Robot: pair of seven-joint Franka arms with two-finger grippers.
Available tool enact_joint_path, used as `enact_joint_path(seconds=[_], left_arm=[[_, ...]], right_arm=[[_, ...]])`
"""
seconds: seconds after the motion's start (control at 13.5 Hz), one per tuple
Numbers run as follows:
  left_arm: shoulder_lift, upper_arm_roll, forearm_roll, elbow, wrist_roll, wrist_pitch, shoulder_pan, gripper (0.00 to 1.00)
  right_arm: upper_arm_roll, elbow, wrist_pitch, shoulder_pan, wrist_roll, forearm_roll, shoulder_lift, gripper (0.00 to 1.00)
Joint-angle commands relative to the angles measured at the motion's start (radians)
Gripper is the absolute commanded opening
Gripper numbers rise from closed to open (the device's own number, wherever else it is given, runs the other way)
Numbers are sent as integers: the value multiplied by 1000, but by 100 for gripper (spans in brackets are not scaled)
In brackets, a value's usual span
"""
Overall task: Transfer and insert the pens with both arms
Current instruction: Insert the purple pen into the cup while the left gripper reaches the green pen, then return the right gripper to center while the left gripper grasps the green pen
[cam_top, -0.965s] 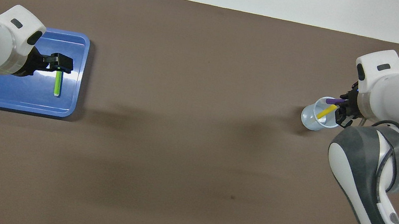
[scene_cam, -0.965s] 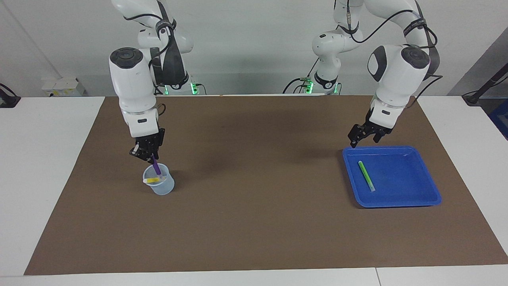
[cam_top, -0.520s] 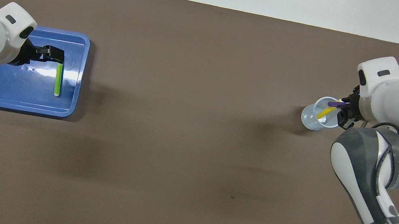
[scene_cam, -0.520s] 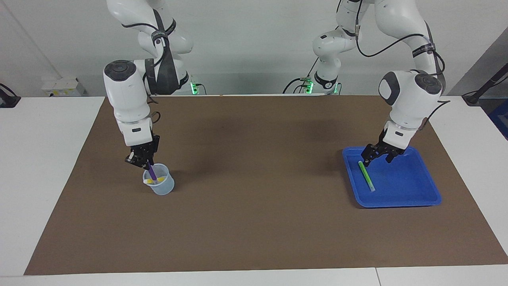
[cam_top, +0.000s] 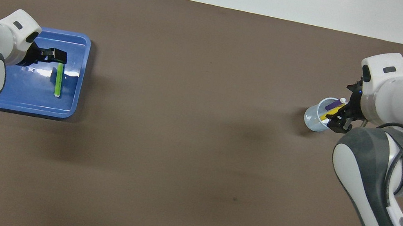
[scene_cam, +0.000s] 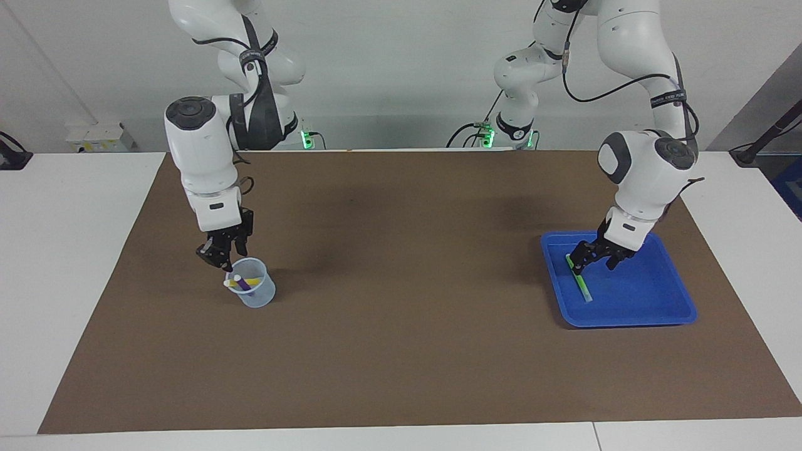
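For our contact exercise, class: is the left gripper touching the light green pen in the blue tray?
Cannot tell. In both views the left gripper overlaps the end of the light green pen; neither shows contact or a gap.

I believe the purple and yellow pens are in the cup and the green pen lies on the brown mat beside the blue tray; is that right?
Not quite: the green pen lies inside the blue tray, not on the brown mat, as the facing view shows. The purple pen and yellow pen are in the cup.
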Motion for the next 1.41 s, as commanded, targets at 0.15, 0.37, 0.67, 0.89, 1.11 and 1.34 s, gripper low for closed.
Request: enact_joint_path(seconds=[0.15,0.37,0.67,0.89,1.11,1.34], left_arm=[[11,-7,50,-33,2,35,9,87],[14,-7,50,-48,3,43,9,79],[12,-7,50,-70,2,63,9,71],[12,-7,50,-70,0,64,9,63],[12,-7,50,-79,-4,67,7,58],[12,-7,50,-82,-4,78,7,58]], right_arm=[[27,93,-250,94,468,45,-61,100],[41,93,-350,93,545,74,-122,100],[41,94,-399,104,649,76,-134,100],[29,94,-402,144,692,76,-142,100],[17,81,-317,134,753,254,-137,100],[24,33,-203,147,791,329,-144,100]])
